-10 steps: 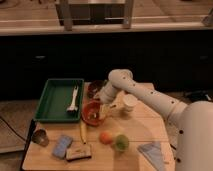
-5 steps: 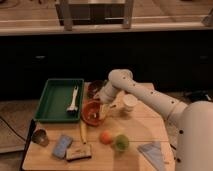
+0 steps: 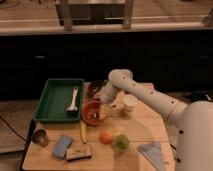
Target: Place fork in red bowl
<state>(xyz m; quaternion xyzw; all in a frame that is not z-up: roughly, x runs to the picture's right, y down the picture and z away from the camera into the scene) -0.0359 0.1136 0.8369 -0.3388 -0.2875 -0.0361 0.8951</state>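
Little has changed over the last second — the arm holds the same pose; the gripper (image 3: 105, 111) still hangs at the right rim of the red bowl (image 3: 91, 113); whether it is open cannot be told; the fork (image 3: 108, 109) shows pale beside it.

The pincer (image 3: 106, 111) is seen over the right rim of the red bowl (image 3: 90, 113), which is partly covered by it. The fork cannot be made out with certainty near the pincer. The brown bowl (image 3: 94, 88) is partly hidden behind the arm. The robot's body is cut off at the right edge.
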